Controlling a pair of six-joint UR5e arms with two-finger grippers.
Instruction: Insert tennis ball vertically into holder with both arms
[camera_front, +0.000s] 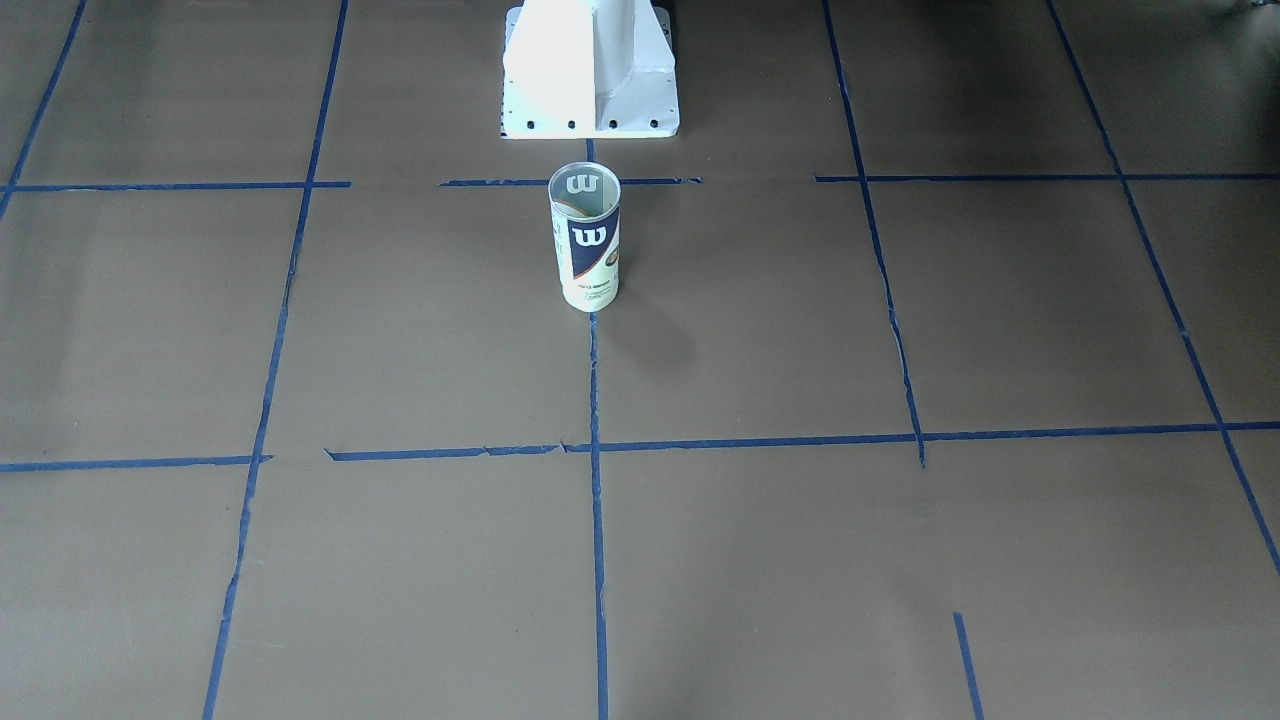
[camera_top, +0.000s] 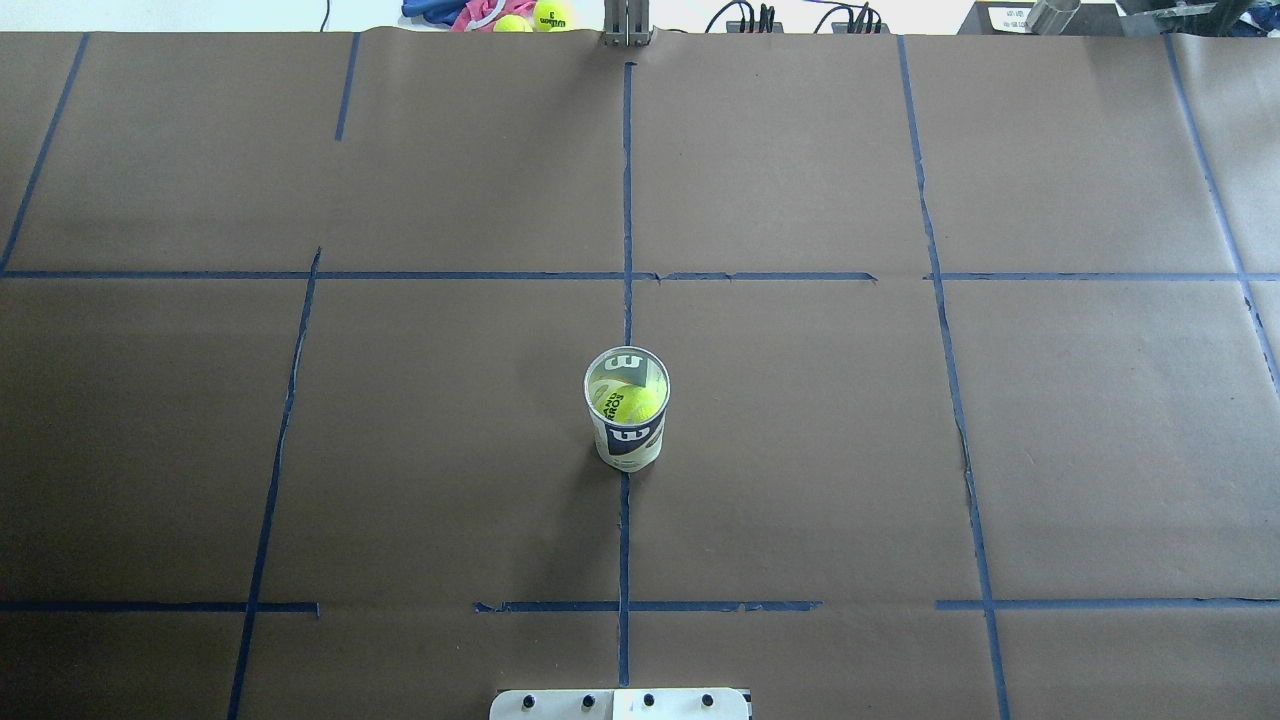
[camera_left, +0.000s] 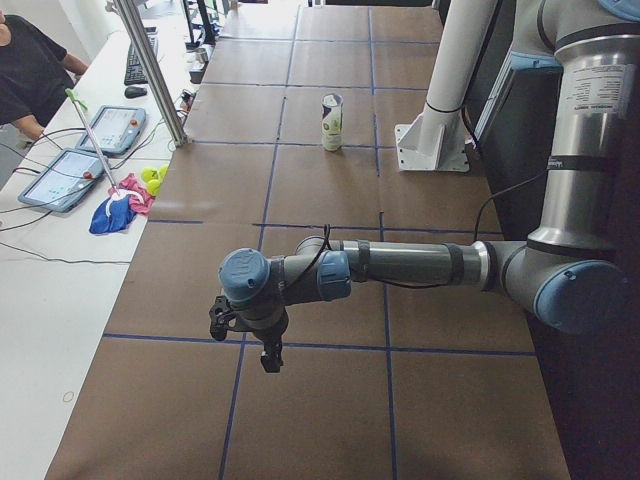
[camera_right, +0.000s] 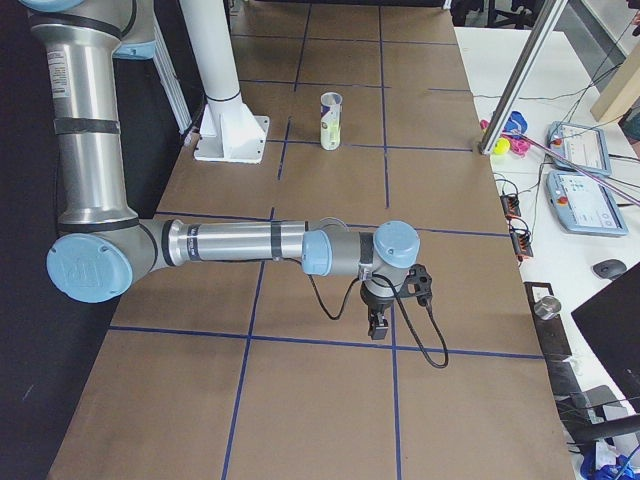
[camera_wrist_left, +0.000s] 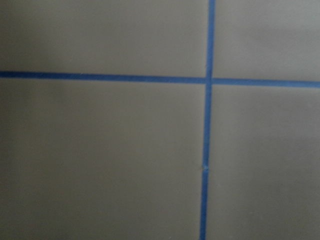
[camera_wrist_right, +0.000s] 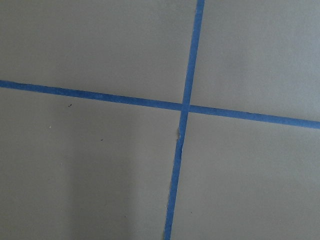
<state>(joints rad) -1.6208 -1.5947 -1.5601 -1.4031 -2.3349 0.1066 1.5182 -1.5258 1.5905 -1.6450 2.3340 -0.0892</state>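
Arms (camera_left: 400, 265) reach level, left end effector (camera_left: 268, 355) and right end effector (camera_right: 378, 326) downturned; both wide open.

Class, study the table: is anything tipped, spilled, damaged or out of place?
Nothing serious. The holder stands upright with the tennis ball inside. Only the blue tape grid looks ragged and gapped in places.

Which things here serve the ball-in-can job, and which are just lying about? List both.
Job: tennis ball, inside the holder; left pincer; right pincer.
Lying about: spare balls, cloth, pedestal base, control tablets.
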